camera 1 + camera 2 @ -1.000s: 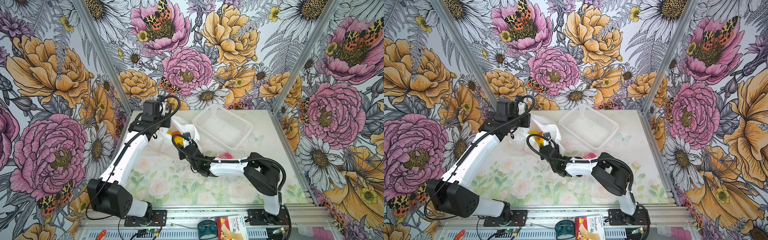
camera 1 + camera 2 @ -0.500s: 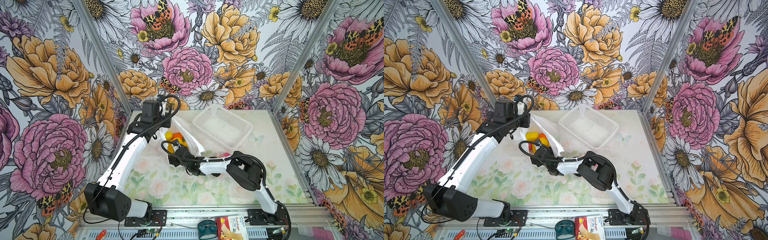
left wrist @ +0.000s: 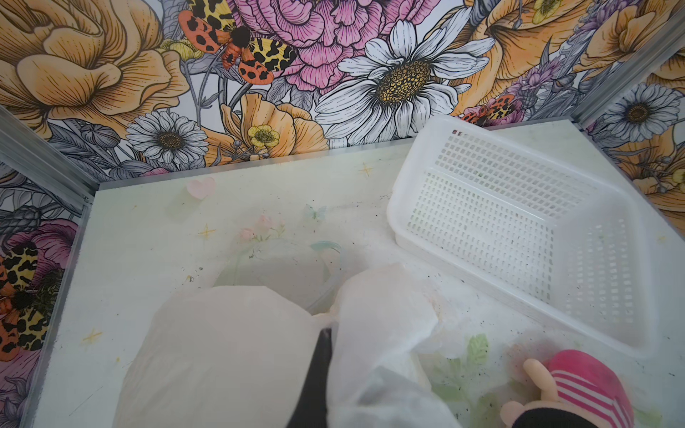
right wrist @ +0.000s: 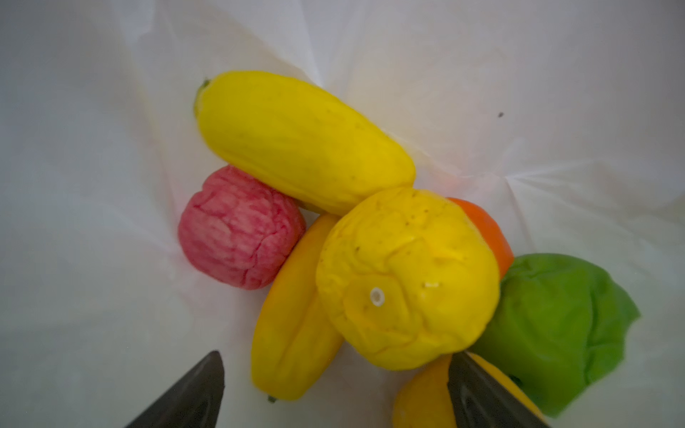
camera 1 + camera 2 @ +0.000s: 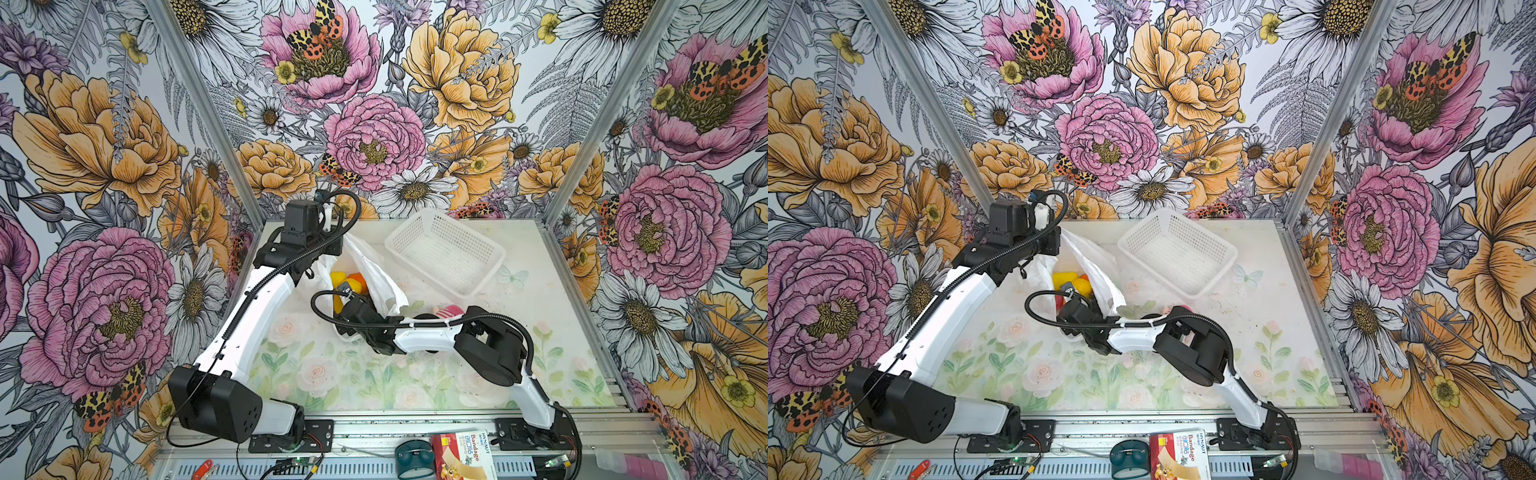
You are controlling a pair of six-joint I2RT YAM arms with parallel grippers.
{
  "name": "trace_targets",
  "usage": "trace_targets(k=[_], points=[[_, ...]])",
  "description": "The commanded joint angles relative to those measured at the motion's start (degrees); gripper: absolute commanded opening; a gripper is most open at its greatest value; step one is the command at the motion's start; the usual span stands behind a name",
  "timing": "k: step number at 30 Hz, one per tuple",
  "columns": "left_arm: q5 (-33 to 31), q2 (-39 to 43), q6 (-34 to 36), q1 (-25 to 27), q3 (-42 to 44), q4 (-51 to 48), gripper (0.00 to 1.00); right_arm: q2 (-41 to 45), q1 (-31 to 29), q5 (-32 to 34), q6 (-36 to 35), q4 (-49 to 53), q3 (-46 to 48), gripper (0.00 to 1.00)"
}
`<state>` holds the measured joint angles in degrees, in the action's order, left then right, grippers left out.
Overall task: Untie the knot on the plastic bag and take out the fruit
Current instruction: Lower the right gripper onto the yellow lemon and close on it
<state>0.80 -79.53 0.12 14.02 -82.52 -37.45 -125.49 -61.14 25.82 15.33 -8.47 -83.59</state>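
Little rm: R claw [image 4: 333, 357] in bag [image 4: 92, 185]

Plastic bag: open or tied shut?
Open. The left gripper pinches up the rim of the plastic bag; its mouth gapes, the fruit shows inside, under the open right gripper.

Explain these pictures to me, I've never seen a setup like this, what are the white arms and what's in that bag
Two white robot arms stand at a flowery table. Both top views look down from overhead; the other two come from cameras on each arm's wrist. The left gripper is shut on the plastic bag, holding its mouth up. The right gripper is open, reaching inside over the fruit: yellow, pink-red, orange and green toy pieces. Beside the bag lie a white basket and a pink-striped doll.
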Motion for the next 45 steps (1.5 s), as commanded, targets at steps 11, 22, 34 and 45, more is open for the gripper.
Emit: trace_targets(k=[11, 22, 34, 45], points=[[2.2, 0.4, 0.3, 0.3, -2.0, 1.1, 0.00, -1.1, 2.8, 9.1, -3.2, 8.9, -8.6, 0.96], [2.4, 0.4, 0.8, 1.0, -1.9, 1.1, 0.00, -10.0, 4.0, 8.3, -3.1, 11.4, -14.6, 0.98], [1.8, -0.3, 0.9, 1.0, -1.9, 1.1, 0.00, -4.8, 4.7, 4.4, -2.6, 9.4, -9.8, 0.63], [-1.6, 0.0, 2.2, 0.7, -1.7, 0.6, 0.50, 7.5, 4.7, 0.1, -1.5, 0.8, 2.6, 0.34]])
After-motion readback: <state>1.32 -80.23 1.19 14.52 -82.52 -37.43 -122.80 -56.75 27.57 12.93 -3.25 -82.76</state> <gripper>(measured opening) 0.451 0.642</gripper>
